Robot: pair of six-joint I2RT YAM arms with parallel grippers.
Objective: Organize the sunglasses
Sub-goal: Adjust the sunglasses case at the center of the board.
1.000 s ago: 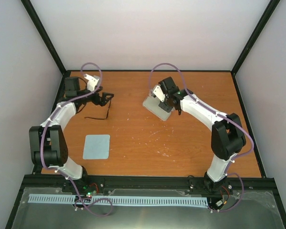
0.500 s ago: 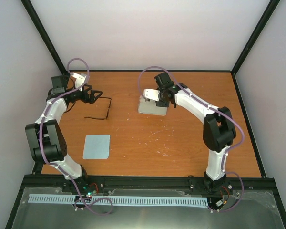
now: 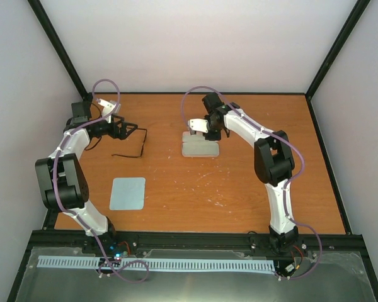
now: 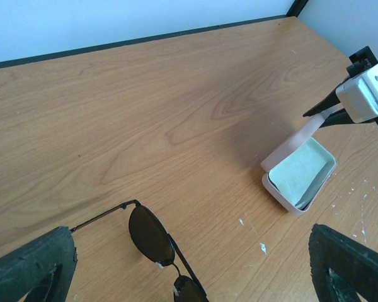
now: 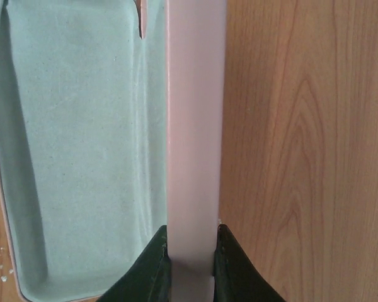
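Observation:
The sunglasses (image 3: 142,145) lie on the table at the back left, thin black frame and dark lenses (image 4: 150,234), arms unfolded. My left gripper (image 3: 128,129) stands open just left of them, holding nothing; its dark fingers (image 4: 31,267) frame the bottom corners of the left wrist view. The pink case (image 3: 200,148) lies open mid-table, showing a pale lining (image 5: 82,145). My right gripper (image 5: 193,267) is shut on the case's upright pink lid (image 5: 195,126), also seen as the lid (image 4: 296,139) under the right gripper (image 3: 212,130).
A pale blue-grey square cloth (image 3: 128,193) lies flat near the front left. Black frame posts and white walls close in the table at the back and sides. White specks mark the wood (image 4: 262,247) between sunglasses and case.
The right arm has swung left, sliding the case left and turning it square while keeping hold of the lid. The left gripper has drawn back to the left, still open.

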